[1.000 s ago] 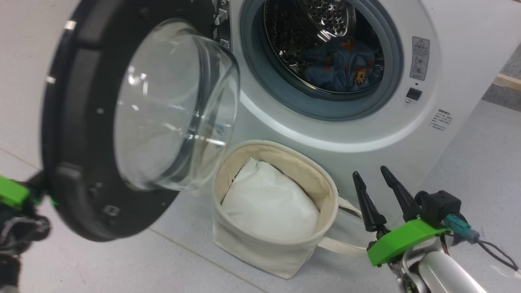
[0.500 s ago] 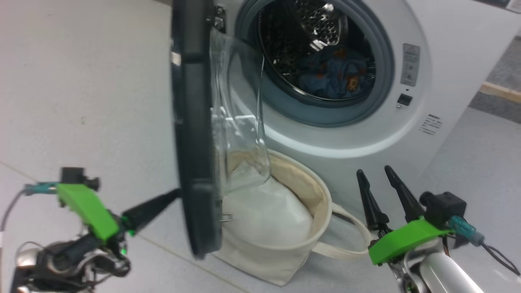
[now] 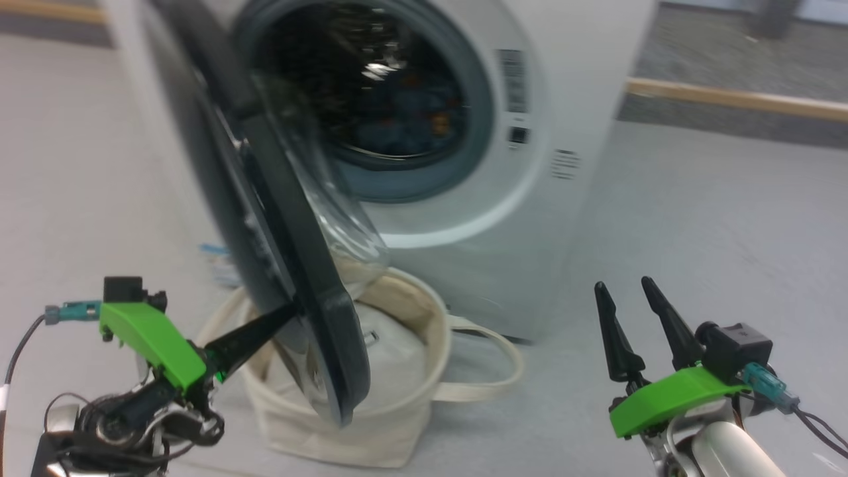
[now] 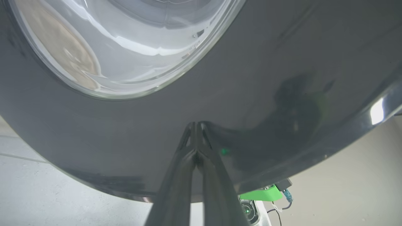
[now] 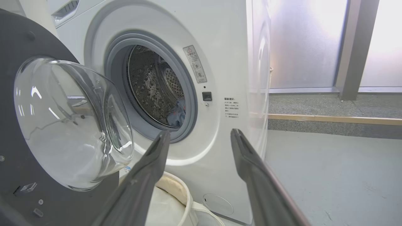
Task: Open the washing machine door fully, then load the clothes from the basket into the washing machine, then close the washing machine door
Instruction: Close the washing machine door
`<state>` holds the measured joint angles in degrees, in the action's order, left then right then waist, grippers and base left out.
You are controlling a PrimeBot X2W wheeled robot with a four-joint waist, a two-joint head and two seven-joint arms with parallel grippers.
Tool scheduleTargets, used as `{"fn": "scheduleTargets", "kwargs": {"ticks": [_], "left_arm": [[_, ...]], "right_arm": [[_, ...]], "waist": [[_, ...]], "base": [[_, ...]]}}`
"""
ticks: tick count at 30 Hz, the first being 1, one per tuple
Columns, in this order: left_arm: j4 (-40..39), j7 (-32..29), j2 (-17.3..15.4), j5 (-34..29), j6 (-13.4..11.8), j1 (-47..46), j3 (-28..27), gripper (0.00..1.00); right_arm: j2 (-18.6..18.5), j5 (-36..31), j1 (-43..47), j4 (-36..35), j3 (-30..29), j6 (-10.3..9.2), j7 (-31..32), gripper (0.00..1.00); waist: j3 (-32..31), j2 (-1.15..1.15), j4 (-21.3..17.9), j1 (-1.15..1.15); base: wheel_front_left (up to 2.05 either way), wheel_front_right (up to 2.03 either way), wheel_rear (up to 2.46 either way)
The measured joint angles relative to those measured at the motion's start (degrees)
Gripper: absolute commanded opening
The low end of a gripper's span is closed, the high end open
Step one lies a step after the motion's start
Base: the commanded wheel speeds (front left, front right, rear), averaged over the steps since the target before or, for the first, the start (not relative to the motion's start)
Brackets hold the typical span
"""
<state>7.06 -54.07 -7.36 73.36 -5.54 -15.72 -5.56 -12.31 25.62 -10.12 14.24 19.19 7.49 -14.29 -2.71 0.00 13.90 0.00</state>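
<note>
The washing machine [image 3: 503, 218] [image 5: 226, 56] stands with its drum open, and the clothes [image 3: 404, 112] [image 5: 177, 114] lie blue inside it. The washing machine door [image 3: 291, 265] [image 5: 12, 40] hangs about half open, seen almost edge-on in the head view. My left gripper [image 3: 285, 315] [image 4: 196, 125] is shut, its tips touching the glossy black outer face of the door [image 4: 282, 62] near the lower rim. Under the door sits the basket [image 3: 371, 437] [image 5: 176, 188], holding a white bundle [image 3: 391, 351]. My right gripper [image 3: 623, 283] [image 5: 201, 131] is open and empty, to the right of the basket.
Grey floor [image 3: 695, 218] spreads out to the right of the machine. A wooden strip [image 3: 729, 99] [image 5: 333, 119] runs along the floor behind it, below a frosted glass wall [image 5: 301, 44]. The basket's looped handle [image 3: 490, 377] lies on the floor towards my right gripper.
The door has swung from wide open towards the machine, with my shut left gripper against its outer face. The head camera has shifted. My right gripper has stayed open but moved a little.
</note>
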Motion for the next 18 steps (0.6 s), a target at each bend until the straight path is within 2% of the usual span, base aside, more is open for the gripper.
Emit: {"fn": "scheduleTargets", "kwargs": {"ticks": [12, 18], "left_arm": [[7.37, 7.6, -0.01, -1.15, 3.26, -5.77, -4.56, 0.0], [10.48, 10.76, -0.14, -2.05, 5.41, -8.26, -5.22, 0.0]], "right_arm": [[-0.54, -0.42, -0.47, -0.77, -0.51, -0.01, 0.0, 1.0], [-0.65, -0.77, -2.03, -0.93, -0.52, -0.01, 0.0, 1.0]], "waist": [[2.69, 0.0, -16.77, 0.0], [4.7, 0.0, -23.53, 0.01]], "base": [[0.0, 0.0, 0.0], [0.0, 0.0, 0.0]]}}
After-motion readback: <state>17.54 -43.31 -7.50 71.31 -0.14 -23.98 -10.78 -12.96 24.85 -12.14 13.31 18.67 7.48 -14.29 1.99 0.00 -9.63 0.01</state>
